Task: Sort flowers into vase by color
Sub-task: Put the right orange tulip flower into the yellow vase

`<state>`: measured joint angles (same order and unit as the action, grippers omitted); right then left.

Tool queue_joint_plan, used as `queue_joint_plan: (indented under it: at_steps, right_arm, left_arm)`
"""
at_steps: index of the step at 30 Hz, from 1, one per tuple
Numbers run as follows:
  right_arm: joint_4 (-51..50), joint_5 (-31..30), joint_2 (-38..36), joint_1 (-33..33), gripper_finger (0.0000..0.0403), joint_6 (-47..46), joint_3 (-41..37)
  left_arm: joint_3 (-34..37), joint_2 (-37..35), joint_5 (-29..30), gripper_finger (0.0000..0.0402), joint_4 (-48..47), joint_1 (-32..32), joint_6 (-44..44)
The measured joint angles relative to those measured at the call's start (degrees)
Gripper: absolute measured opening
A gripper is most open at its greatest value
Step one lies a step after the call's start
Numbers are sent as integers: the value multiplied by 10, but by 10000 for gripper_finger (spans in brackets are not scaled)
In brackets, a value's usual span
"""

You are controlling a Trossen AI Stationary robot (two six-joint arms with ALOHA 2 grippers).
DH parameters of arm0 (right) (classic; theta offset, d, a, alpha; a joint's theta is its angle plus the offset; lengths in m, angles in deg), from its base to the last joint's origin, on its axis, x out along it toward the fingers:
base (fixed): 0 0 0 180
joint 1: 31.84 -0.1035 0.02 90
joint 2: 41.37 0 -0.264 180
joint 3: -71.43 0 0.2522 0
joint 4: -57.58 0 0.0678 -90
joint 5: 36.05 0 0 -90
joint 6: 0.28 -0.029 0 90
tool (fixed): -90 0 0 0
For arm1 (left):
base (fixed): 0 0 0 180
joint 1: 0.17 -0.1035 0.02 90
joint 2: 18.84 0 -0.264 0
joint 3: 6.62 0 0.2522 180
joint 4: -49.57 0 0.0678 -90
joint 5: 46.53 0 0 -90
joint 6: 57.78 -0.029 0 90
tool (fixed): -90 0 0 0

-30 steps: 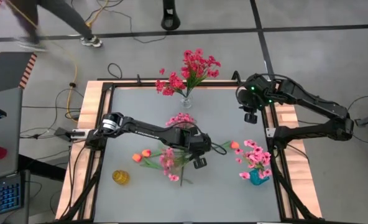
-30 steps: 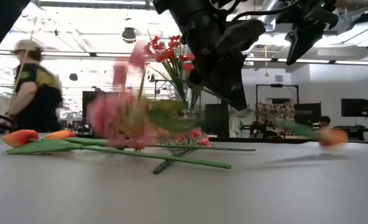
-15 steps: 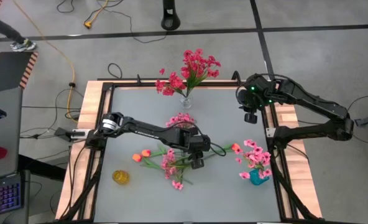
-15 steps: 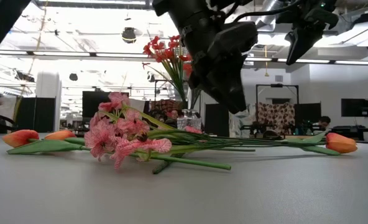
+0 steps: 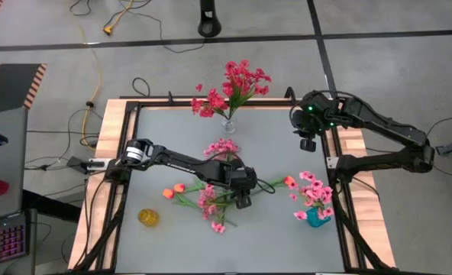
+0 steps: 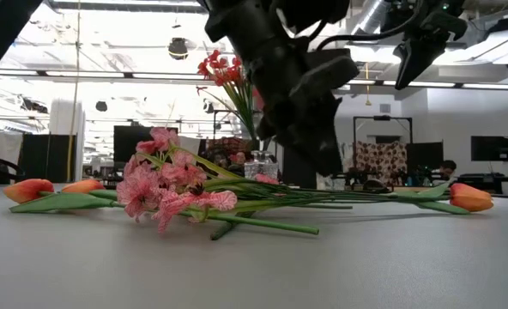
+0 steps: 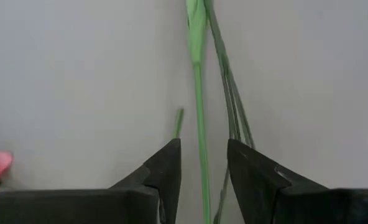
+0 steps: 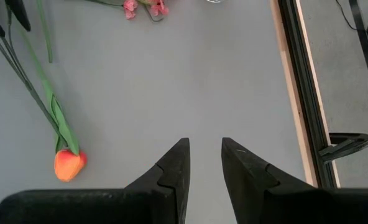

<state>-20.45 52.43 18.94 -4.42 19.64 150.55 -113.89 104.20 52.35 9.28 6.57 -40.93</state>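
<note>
The left gripper (image 5: 243, 200) hangs low over the tangle of loose flowers (image 5: 211, 200) at table centre, fingers parted narrowly and straddling a green stem (image 7: 199, 112) without closing on it. Several thin stems (image 7: 232, 106) run just beside that one. The pink spray (image 6: 164, 180) lies on the table at the gripper's 8 o'clock, two orange tulips (image 5: 172, 189) at 9 o'clock, and a third tulip (image 8: 68, 164) at 3 o'clock. A clear vase (image 5: 228, 126) of red blooms stands at 12 o'clock, a teal vase (image 5: 314, 217) of pink ones at 4 o'clock, and a yellow vase (image 5: 148, 217) stands at 8 o'clock. The right gripper (image 8: 202, 158) waits above the table's far right corner, slightly open and holding nothing.

The likely trouble is the crowding: closing here could pinch neighbouring stems too and lift mixed colours together, or drag the whole pile.

Half a second ago the gripper sat a touch higher; it has eased down over the stems. The pink spray, blurred in motion a second ago, now lies settled, and a person who showed beyond the table a second ago is gone.
</note>
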Motion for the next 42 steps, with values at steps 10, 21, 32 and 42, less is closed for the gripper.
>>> queue_joint_plan:
  at_steps: [10,21,32,42]
  right_arm:
    - [0,-1,0,0,118,0,0]
    - [0,-1,0,0,118,0,0]
    - [0,-1,0,0,118,-4,0]
    - [0,0,0,0,118,-5,0]
  left_arm:
    - [-2,46,3,116,99,0,-13]
    - [-3,57,37,116,144,-8,-11]
    - [-3,87,14,116,164,-11,0]
    - [-4,94,21,116,174,-11,15]
